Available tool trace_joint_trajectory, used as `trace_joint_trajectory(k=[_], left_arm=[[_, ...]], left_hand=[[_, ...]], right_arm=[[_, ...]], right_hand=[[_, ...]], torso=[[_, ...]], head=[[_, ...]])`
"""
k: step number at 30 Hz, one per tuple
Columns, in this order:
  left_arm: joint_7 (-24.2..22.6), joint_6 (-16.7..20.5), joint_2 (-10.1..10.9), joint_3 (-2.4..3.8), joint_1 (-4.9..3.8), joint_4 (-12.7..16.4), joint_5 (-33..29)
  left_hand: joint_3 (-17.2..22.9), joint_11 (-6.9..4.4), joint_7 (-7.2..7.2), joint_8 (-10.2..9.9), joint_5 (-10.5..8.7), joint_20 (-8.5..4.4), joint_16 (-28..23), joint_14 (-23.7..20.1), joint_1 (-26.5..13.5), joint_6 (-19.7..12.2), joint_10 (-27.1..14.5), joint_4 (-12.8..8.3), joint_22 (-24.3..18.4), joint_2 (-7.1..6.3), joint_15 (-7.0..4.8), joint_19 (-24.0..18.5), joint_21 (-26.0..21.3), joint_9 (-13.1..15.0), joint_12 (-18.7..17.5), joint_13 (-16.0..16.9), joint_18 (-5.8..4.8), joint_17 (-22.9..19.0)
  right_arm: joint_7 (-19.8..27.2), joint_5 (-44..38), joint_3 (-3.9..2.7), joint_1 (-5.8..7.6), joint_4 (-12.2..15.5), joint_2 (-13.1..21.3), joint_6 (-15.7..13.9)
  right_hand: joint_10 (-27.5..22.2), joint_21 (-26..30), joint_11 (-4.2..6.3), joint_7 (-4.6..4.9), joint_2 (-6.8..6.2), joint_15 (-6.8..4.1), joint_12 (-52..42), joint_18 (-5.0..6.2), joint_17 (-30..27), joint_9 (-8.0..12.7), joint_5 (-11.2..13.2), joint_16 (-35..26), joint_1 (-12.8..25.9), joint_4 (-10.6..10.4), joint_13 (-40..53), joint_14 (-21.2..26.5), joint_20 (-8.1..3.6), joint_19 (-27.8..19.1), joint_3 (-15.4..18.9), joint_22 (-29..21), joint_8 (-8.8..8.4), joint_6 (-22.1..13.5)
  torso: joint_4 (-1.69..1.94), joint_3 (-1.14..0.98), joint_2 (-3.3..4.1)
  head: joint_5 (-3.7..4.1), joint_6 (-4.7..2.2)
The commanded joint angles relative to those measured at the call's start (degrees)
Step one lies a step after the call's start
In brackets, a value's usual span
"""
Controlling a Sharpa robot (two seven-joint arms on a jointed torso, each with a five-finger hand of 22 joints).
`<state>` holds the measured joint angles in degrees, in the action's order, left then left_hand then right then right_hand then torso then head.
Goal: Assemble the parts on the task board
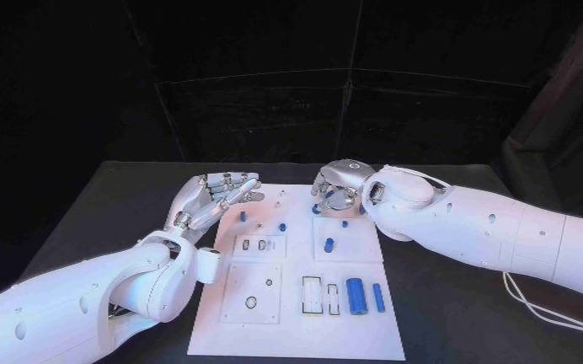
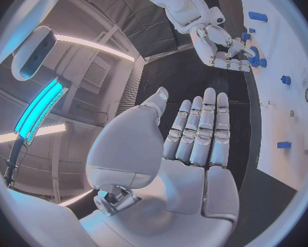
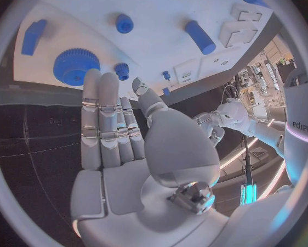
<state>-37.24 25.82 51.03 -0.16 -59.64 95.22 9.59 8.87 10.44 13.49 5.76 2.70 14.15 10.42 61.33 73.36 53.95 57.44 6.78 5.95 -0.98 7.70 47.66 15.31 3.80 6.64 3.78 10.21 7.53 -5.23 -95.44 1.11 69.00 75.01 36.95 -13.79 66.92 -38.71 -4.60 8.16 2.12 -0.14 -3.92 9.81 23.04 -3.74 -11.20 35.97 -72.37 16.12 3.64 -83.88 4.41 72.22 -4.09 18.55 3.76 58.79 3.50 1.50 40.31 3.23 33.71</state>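
The white task board (image 1: 297, 330) lies in the middle of the table. My left hand (image 1: 219, 195) hovers at the board's far left corner, thumb side up, fingers straight and apart, holding nothing; its own wrist view shows the same bare palm (image 2: 188, 142). My right hand (image 1: 338, 185) hangs over the board's far edge with nothing in it. In the right wrist view its fingers (image 3: 102, 115) stretch toward a blue gear (image 3: 72, 66) and a small blue peg (image 3: 121, 69). In the left wrist view the right hand (image 2: 222, 46) sits just beside that gear (image 2: 255, 60).
A thick blue cylinder (image 1: 356, 295) and a thin blue pin (image 1: 378, 297) lie near the board's right front. Small blue pieces (image 1: 242, 216) (image 1: 326, 246) dot the far half. Recessed slots (image 1: 312, 294) sit mid-board. Black table (image 1: 450, 313) surrounds it, with a cable (image 1: 535, 305) at the right.
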Motion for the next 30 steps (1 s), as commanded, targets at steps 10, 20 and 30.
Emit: trace_joint_trajectory(k=[10, 20, 30], left_arm=[[0.07, -1.73, -0.53, 0.04, -0.08, -0.52, 1.09], [0.48, -1.86, -0.66, 0.04, -0.08, -0.84, 1.07], [0.7, -1.98, -0.73, 0.04, -0.08, -1.28, 1.06]], left_hand=[[-0.08, 0.33, 0.37, -0.92, 0.17, 0.59, -0.83, -0.32, -0.47, 0.06, 0.07, -0.6, -0.43, 0.85, 0.48, 0.0, -0.68, -0.11, -1.02, -0.12, 0.31, -0.12], [-0.09, 0.4, 0.45, -1.15, 0.16, 0.64, -1.08, -0.35, -0.49, -0.06, -0.08, -0.72, -0.57, 0.94, 0.54, 0.0, -0.84, -0.12, -1.27, -0.13, 0.32, -0.12], [-0.08, 0.47, 0.46, -1.37, 0.16, 0.71, -1.37, -0.41, -0.52, -0.17, -0.24, -0.84, -0.72, 1.1, 0.62, -0.02, -1.02, -0.11, -1.54, -0.13, 0.31, -0.14]], right_arm=[[-2.92, -5.6, -0.1, 0.26, -0.84, -1.23, 4.65], [-2.86, -5.71, -0.1, 0.27, -1.66, -1.91, 7.44], [-2.76, -5.72, -0.09, 0.27, -1.99, -2.09, 8.57]], right_hand=[[-0.19, -5.79, 0.08, -0.09, 0.55, -0.52, -0.11, 0.57, 7.64, -0.05, 0.7, 8.43, 0.53, 0.04, 0.01, -1.24, 0.07, -1.53, -2.4, 3.65, -0.07, -0.21], [0.15, -8.87, 0.15, -0.08, 0.85, -0.51, -0.09, 0.63, 13.49, -0.09, 1.08, 14.29, 0.69, 0.08, 0.0, -1.08, 0.22, -2.69, -4.57, 5.65, 0.03, 0.54], [1.01, -11.84, 0.11, 0.04, 2.29, -0.74, 0.01, 0.62, 17.49, -0.2, 2.26, 18.48, 0.4, 0.16, -0.05, -0.97, 0.45, -3.38, -9.22, 7.74, 0.31, 2.77]], torso=[[0.64, 0.12, 1.07], [0.51, -0.11, 1.24], [0.52, -0.17, 1.39]], head=[[0.65, -0.09], [0.2, 0.33], [0.57, 0.42]])
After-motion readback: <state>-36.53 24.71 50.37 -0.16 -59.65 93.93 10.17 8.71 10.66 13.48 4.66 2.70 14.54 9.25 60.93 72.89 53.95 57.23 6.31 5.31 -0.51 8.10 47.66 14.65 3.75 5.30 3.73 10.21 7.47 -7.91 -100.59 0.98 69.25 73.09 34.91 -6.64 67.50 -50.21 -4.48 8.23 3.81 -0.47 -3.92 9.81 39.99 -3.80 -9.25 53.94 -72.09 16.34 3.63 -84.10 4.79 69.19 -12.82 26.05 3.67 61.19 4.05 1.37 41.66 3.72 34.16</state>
